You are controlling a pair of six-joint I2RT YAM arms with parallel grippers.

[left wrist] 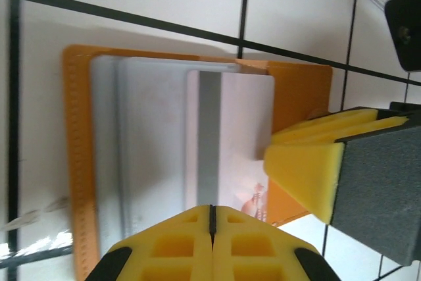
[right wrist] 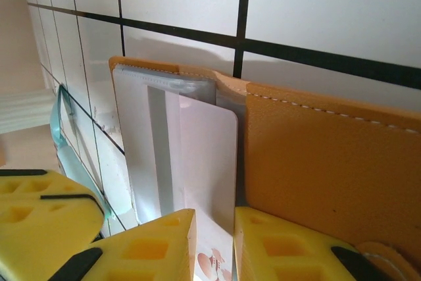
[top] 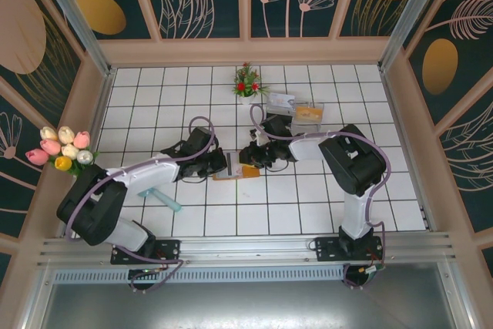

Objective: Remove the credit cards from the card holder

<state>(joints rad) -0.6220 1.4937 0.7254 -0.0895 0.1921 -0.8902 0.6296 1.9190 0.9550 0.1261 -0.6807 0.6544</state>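
Observation:
The orange-brown card holder (top: 245,172) lies open on the white tiles between both grippers, its clear inner pockets facing up (left wrist: 77,162) (right wrist: 316,149). A white card with a grey stripe (left wrist: 237,129) (right wrist: 207,156) sticks partly out of a pocket. My left gripper (top: 218,163) (left wrist: 212,210) is shut, its tip over the holder's near edge with nothing visible between the jaws. My right gripper (top: 253,158) (right wrist: 215,228) stands slightly open, its fingers (left wrist: 302,169) astride the white card's edge. One teal-green plastic piece (top: 163,199) (right wrist: 62,123) lies on the floor left of the holder.
A clear plastic tray (top: 308,111) holding an orange-tan card stands behind the right arm, next to a small potted plant (top: 246,82). A bunch of tulips (top: 62,148) sits at the left wall. Wooden walls close in the tiled floor on three sides.

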